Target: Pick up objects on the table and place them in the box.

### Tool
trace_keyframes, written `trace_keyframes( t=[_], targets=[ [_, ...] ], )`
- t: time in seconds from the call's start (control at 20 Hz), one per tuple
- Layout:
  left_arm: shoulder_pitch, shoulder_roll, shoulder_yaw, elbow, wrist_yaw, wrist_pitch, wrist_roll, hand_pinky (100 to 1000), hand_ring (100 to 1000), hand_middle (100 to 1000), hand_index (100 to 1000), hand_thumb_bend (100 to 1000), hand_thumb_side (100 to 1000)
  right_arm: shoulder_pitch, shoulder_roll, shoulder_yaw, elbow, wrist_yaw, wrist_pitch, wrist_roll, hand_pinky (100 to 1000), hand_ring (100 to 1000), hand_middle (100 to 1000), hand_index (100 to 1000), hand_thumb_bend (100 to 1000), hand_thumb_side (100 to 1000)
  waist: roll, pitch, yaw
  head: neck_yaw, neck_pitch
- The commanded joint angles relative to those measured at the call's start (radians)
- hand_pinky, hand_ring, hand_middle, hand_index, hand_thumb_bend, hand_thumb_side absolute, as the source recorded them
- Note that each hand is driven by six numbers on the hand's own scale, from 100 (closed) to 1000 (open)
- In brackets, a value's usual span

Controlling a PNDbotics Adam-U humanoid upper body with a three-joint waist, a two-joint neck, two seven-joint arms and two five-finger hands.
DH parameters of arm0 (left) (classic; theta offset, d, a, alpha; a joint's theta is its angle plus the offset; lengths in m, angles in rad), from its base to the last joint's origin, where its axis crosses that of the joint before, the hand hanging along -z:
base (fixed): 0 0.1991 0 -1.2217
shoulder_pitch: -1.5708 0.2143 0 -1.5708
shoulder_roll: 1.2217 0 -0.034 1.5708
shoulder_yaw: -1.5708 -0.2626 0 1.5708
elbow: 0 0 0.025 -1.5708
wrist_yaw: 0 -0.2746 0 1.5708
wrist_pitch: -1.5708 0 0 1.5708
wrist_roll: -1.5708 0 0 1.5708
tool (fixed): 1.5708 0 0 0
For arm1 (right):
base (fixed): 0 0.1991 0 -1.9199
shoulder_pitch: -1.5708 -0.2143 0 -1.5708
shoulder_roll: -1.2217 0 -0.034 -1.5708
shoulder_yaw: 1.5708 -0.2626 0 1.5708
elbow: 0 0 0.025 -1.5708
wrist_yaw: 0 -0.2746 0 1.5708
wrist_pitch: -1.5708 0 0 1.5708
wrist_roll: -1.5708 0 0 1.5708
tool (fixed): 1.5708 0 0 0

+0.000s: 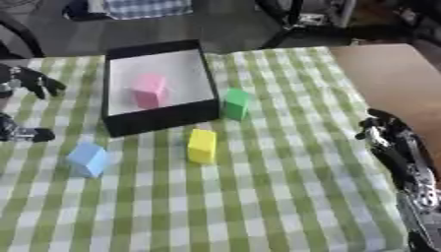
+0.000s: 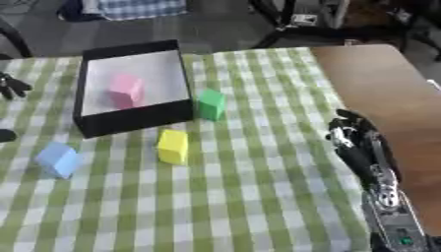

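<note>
A bench (image 1: 284, 197) covered with a green and white checked cloth holds a black box with a white inside (image 1: 116, 53). The box sits at about 11 o'clock from the middle of the bench. A pink block (image 1: 149, 90) lies inside the box, near its front wall.

A green block (image 1: 234, 104) stands on the cloth just beside the box, at the box's 4 o'clock corner. A yellow block (image 1: 203, 145) stands near the front wall of the box, at about 7 o'clock from the green block. A light blue block (image 1: 88, 159) sits on the cloth at about 8 o'clock from the box, well apart from the yellow block.

The robot's left hand (image 1: 30, 81) shows at the left edge, at 9 o'clock from the box. Its dark fingers (image 1: 50, 84) are spread out and hold nothing. It is apart from the box and from all the blocks. More dark parts of that arm show lower down at the same edge.

The robot's right hand (image 2: 349, 133) shows near the right edge of the cloth, at about 3 o'clock from the yellow block and well apart from it. Its fingers look a little bent at the tips and hold nothing. The black and silver arm runs from it down to the lower right corner.

A bare brown tabletop (image 2: 388, 88) lies at the right, past the edge of the cloth.
</note>
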Motion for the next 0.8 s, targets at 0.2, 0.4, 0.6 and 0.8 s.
trace_keyframes(
  t=[0.2, 0.4, 0.6, 0.8],
  targets=[
    [-0.036, -0.021, -0.074, -0.008, 0.01, -0.147, -0.225, 795, 726, 761, 938, 642, 723, -0.01, -0.029, -0.004, -0.009, 0.002, -0.002, 0.001, 800, 558, 600, 807, 100, 462, 0.006, -0.032, -0.006, 0.0, -0.002],
    [-0.035, -0.022, -0.076, 0.012, -0.012, -0.163, -0.226, 794, 726, 759, 935, 632, 718, -0.01, -0.028, -0.003, -0.008, 0.001, -0.002, 0.003, 801, 558, 600, 807, 100, 463, 0.007, -0.032, -0.004, 0.0, -0.002],
    [-0.034, -0.02, -0.073, 0.019, -0.016, -0.168, -0.226, 794, 726, 753, 931, 622, 714, -0.01, -0.028, -0.003, -0.008, 0.001, -0.002, 0.004, 801, 558, 600, 807, 100, 463, 0.007, -0.032, -0.003, 0.001, -0.002],
    [-0.032, -0.022, -0.074, 0.024, -0.017, -0.169, -0.226, 793, 723, 740, 924, 615, 702, -0.01, -0.028, -0.004, -0.007, 0.001, -0.003, 0.004, 801, 558, 600, 807, 100, 462, 0.006, -0.033, -0.001, 0.0, -0.002]
  ],
)
